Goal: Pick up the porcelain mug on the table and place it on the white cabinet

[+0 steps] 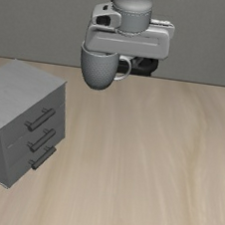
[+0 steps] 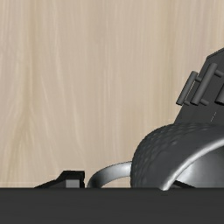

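Where the gripper (image 1: 104,48) hangs: high over the table (image 1: 148,159).
Grip: clamped on porcelain mug (image 1: 93,70), handle toward exterior view's right.
White cabinet (image 1: 19,112): exterior view's left, well apart.

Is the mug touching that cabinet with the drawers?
Apart. The exterior view shows the mug held up by the end effector, with a strip of bare table showing between it and the cabinet.
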Motion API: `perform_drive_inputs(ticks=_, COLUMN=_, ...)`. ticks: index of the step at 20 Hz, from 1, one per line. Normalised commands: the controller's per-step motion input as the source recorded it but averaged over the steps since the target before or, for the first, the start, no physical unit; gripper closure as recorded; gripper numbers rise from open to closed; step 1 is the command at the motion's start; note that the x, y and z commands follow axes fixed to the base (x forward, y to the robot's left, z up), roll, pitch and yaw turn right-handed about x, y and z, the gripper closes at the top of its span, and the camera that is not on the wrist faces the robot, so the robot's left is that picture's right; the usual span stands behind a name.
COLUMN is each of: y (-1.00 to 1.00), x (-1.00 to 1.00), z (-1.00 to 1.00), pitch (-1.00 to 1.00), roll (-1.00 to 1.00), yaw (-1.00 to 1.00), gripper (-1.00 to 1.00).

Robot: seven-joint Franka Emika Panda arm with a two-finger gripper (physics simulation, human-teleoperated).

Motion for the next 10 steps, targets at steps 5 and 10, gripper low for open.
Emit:
perform_drive_inputs(ticks=5, y=-0.6, x=0.0, z=0.4, pitch=0.0, roll=0.0, yaw=0.0, gripper=1.0)
perform_drive_inputs(ticks=10, y=-1.0, x=0.0, z=0.0, pitch=0.0, roll=0.0, yaw=0.0, gripper=1.0)
